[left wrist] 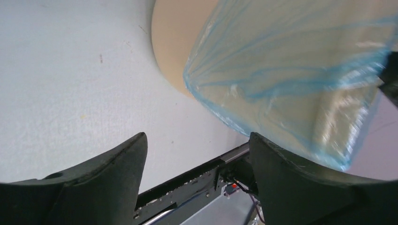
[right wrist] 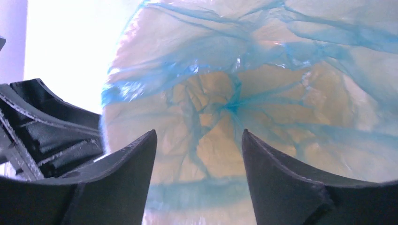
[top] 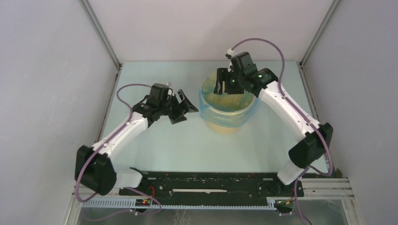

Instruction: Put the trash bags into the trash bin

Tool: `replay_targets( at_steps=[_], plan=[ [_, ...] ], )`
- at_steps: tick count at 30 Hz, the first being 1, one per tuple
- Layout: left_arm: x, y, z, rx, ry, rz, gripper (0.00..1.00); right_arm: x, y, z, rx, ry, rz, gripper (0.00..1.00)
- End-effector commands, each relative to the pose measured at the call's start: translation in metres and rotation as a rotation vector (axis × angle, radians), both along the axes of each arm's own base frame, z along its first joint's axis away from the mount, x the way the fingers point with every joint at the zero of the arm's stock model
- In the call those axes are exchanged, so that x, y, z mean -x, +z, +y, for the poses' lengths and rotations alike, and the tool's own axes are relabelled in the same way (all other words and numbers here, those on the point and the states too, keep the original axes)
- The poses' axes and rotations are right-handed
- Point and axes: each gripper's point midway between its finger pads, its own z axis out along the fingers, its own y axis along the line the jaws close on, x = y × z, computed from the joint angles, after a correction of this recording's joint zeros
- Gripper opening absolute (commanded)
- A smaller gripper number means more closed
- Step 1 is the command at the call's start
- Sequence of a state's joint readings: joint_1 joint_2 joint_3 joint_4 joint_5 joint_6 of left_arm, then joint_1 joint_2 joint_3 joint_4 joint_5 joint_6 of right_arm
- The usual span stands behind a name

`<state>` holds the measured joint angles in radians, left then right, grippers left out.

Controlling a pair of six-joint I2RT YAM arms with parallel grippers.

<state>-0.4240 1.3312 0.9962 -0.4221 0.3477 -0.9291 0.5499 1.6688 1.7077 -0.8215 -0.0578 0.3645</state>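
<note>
Things I can count: one trash bin (top: 228, 125), one trash bag (top: 207, 110) and my two claws. The pale yellow bin stands on the table (top: 155, 145). The blue see-through bag sits inside it, its edge folded out over the rim and partway down the side.

My left claw (top: 184, 108) is just beside the bin, fingers wide apart and holding nothing. My right claw (top: 225, 88) is over the bin's mouth, fingers apart too. From above it hides part of the far rim.

My left wrist camera cuts off most of the bin, and the bag looks blurry there. My right wrist camera looks down inside, where the bag's wrinkles all meet at one spot.
</note>
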Motion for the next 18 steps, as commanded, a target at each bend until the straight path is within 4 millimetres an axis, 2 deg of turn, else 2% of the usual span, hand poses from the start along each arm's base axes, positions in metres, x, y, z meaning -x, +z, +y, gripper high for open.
replay_targets(
  at_steps=[1, 3, 5, 7, 10, 12, 15, 18],
  plan=[
    [0.016, 0.025, 0.039, -0.107, 0.066, -0.112, 0.87, 0.033, 0.090, -0.031, -0.039, -0.023, -0.155, 0.78],
    [0.024, 0.054, 0.055, -0.126, 0.109, -0.191, 0.92, 0.050, 0.126, -0.042, -0.075, -0.023, -0.229, 0.82],
    [0.031, 0.098, 0.075, -0.160, 0.157, -0.299, 0.98, 0.069, 0.162, -0.057, -0.115, -0.029, -0.304, 0.85],
    [0.040, 0.150, 0.097, -0.215, 0.186, -0.425, 0.99, 0.094, 0.201, -0.072, -0.162, -0.027, -0.398, 0.86],
    [0.054, 0.233, 0.128, -0.271, 0.266, -0.606, 1.00, 0.132, 0.252, -0.095, -0.234, -0.018, -0.550, 0.99],
    [0.068, 0.285, 0.143, -0.264, 0.314, -0.728, 1.00, 0.159, 0.285, -0.109, -0.296, 0.002, -0.682, 1.00],
    [0.093, 0.348, 0.163, -0.248, 0.376, -0.877, 1.00, 0.187, 0.322, -0.145, -0.375, -0.115, -0.810, 1.00],
    [0.118, 0.392, 0.179, -0.235, 0.419, -0.989, 1.00, 0.203, 0.345, -0.172, -0.407, -0.210, -0.856, 1.00]
  ],
)
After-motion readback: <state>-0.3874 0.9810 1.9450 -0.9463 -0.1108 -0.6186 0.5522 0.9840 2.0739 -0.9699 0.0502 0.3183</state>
